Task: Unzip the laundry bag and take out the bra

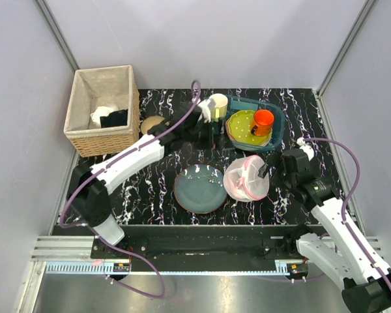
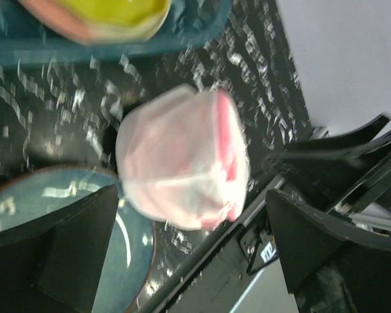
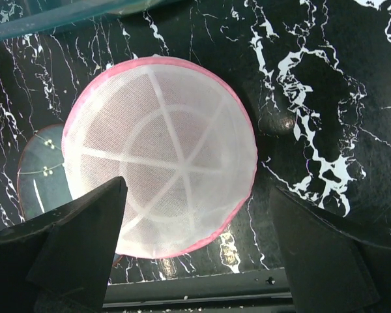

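Observation:
The laundry bag (image 1: 246, 178), a round white mesh pouch with pink trim, lies on the black marbled table right of the blue-grey plate (image 1: 200, 188). Its flat mesh face (image 3: 159, 153) fills the right wrist view. The bra is hidden; only a blurred pink-red tint shows at the bag's edge (image 2: 225, 147). My left gripper (image 1: 208, 134) hangs open high above and just behind the bag (image 2: 182, 166), nothing between its fingers (image 2: 72, 254). My right gripper (image 1: 274, 166) stands open just right of the bag, its fingers (image 3: 78, 241) astride the bag's near edge without touching.
A wicker basket (image 1: 101, 111) at the back left holds white and black cloth. A teal tray (image 1: 278, 130) behind the bag carries a yellow-green plate (image 1: 241, 125) and an orange cup (image 1: 263, 120). A cream cup (image 1: 218, 103) and a tan round object (image 1: 153, 124) stand nearby.

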`<state>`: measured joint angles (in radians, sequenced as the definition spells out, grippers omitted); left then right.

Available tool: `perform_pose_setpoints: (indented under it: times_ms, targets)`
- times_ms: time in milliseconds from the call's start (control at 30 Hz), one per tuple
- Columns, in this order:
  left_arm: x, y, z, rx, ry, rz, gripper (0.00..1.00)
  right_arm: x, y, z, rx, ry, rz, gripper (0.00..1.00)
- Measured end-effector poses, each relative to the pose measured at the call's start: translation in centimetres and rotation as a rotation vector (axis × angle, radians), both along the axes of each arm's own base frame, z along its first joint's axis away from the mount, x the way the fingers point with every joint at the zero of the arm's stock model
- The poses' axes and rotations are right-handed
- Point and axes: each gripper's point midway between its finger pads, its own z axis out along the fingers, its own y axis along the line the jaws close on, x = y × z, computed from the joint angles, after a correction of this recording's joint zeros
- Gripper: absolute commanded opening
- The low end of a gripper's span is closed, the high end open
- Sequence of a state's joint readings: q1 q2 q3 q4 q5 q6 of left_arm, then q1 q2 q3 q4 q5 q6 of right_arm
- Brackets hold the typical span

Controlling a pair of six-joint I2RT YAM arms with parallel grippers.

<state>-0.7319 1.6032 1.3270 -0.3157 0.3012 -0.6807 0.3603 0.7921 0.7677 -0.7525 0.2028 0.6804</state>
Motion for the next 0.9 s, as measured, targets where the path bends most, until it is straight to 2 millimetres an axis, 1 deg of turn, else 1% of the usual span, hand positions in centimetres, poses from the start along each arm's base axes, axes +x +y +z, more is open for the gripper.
perform_pose_setpoints:
  times_ms: [33,67,133,200,233,300,367,467,500,567,600,633,667,700,833,900]
  targets:
    - [0.4,-0.3,0.9,0.009,-0.020,-0.018,0.97,-0.2,0.0,-0.1,0.006,0.004,-0.004,1.00]
    - [1.4,-1.4,2.8,0.012,-0.063,-0.050,0.94,-0.4,-0.1,-0.2,0.010,0.005,-0.010,1.00]
    - [3.0,-3.0,4.8,0.009,-0.129,-0.080,0.91,-0.6,-0.3,0.0,0.017,0.000,-0.019,1.00]
    - [4.0,-4.4,6.1,0.006,-0.175,-0.118,0.87,-0.9,-0.4,0.4,0.026,-0.013,-0.026,1.00]
    - [4.3,-5.1,5.9,0.009,-0.178,-0.138,0.87,-1.0,-0.5,0.6,0.031,-0.022,-0.028,1.00]
    - [4.3,-6.2,4.8,0.031,-0.155,-0.190,0.84,-1.3,-0.7,0.9,0.033,-0.033,-0.037,1.00]
    - [4.1,-7.2,2.6,0.064,-0.118,-0.235,0.81,-1.4,-1.0,1.2,0.030,-0.041,-0.047,1.00]
    - [2.9,-8.6,-1.9,0.122,-0.034,-0.306,0.62,-1.7,-1.1,1.3,0.032,-0.047,-0.051,1.00]
    - [2.2,-8.8,-3.3,0.141,0.000,-0.330,0.49,-1.8,-1.2,1.3,0.033,-0.045,-0.053,1.00]
    - [1.0,-9.1,-5.8,0.173,0.066,-0.370,0.35,-1.9,-1.2,1.2,0.035,-0.037,-0.058,1.00]
    - [0.5,-9.3,-6.5,0.178,0.090,-0.381,0.27,-2.0,-1.2,1.2,0.036,-0.035,-0.060,1.00]
    - [-0.1,-9.4,-7.0,0.180,0.107,-0.399,0.12,-2.0,-1.2,1.2,0.038,-0.034,-0.061,1.00]
    - [-0.4,-9.5,-7.1,0.178,0.121,-0.406,0.03,-2.0,-1.2,1.1,0.038,-0.033,-0.063,1.00]
    - [-0.7,-9.5,-7.1,0.173,0.130,-0.418,0.00,-2.0,-1.2,1.1,0.038,-0.030,-0.065,1.00]
    - [-0.9,-9.6,-6.6,0.150,0.135,-0.435,0.00,-1.8,-1.1,0.6,0.038,-0.007,-0.069,1.00]
    - [-0.9,-9.0,-6.3,0.140,0.139,-0.417,0.00,-1.7,-0.9,0.3,0.044,0.009,-0.071,1.00]
